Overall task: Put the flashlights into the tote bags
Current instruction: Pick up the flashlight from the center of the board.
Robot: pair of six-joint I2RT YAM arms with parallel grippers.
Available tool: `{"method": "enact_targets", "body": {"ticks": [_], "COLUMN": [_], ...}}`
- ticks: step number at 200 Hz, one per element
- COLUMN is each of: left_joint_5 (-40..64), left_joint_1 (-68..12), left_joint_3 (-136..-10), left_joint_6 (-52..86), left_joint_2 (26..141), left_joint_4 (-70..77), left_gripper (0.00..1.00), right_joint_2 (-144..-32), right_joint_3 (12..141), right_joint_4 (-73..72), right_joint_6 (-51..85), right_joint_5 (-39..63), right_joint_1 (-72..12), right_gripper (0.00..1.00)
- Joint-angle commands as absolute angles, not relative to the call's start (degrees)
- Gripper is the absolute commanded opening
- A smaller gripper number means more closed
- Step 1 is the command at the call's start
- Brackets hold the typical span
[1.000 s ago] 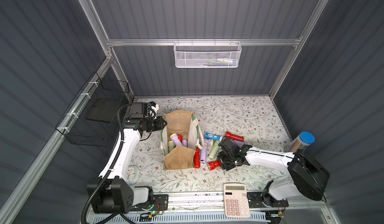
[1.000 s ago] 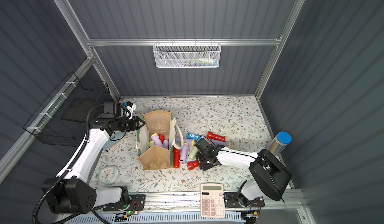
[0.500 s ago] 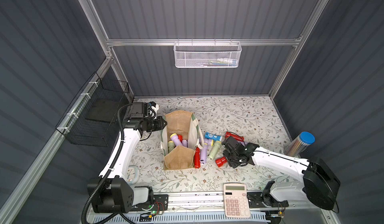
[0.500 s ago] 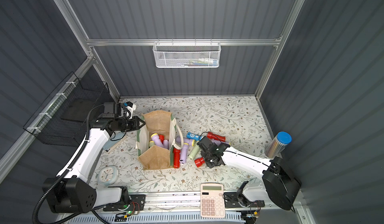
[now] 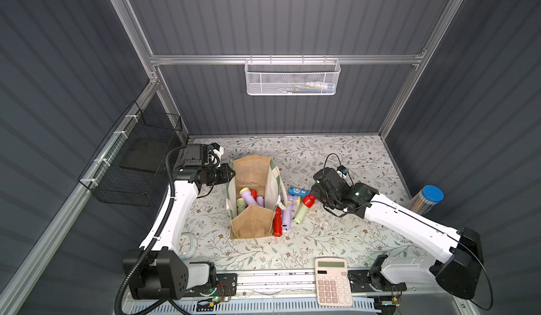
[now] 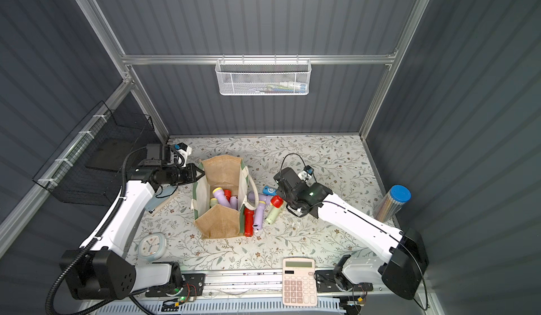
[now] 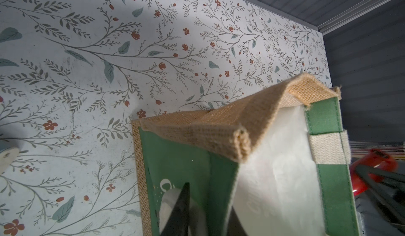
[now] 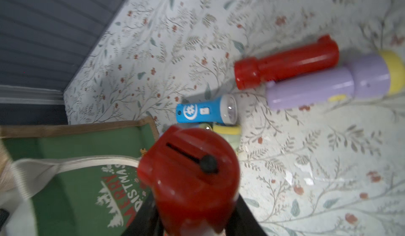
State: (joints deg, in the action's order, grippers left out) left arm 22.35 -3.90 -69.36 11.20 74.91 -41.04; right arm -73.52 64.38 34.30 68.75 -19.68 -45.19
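Right end effector [image 8: 192, 221]: clamped on red flashlight [image 8: 190, 173], over desk [image 8: 306, 158]. Just beyond tips: blue flashlight [image 8: 203, 112] lying flat, bag [image 8: 76, 158] close alongside, its green panel towards me. Farther out: other red flashlight [image 8: 285, 63] touching lilac flashlight [image 8: 328, 81]. Left end effector [image 7: 208, 219]: pinched on bag's side wall, one finger outside, one inside. Past it, inside bag: more flashlights [image 5: 248, 196], lilac, red, pale green.
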Motion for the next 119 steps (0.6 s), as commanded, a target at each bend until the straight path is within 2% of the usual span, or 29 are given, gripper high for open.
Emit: {"method": "enact_targets", "body": {"ticks": [1,52,84,119], "left_joint_5": [23.45,23.69,21.49,21.11], "left_joint_1": [-3.60,-3.60,-3.30,-2.04], "left_joint_3": [-69.96,-69.45,-70.00,-70.06], "left_joint_6": [11.61,10.70,10.46,10.98], "left_joint_2": [74.44,74.26,75.59,76.94], "left_joint_4": [-41.31,-41.12,-42.94,-43.86], "left_gripper": [0.20,0.14,0.08,0.07], "right_joint_2": [-72.86,-78.46,-82.91,-87.50], "right_joint_3": [70.45,85.52,91.87,96.87], "right_joint_4": [31.80,29.50,27.98,26.76], "right_joint_6": [54.38,44.80,43.35,43.20], "right_joint_5": [-21.68,-12.83,-6.36,1.19], "right_joint_1": [-44.56,-44.04,-44.07,-44.20], "right_gripper": [0.21,0.23,0.23,0.21]}}
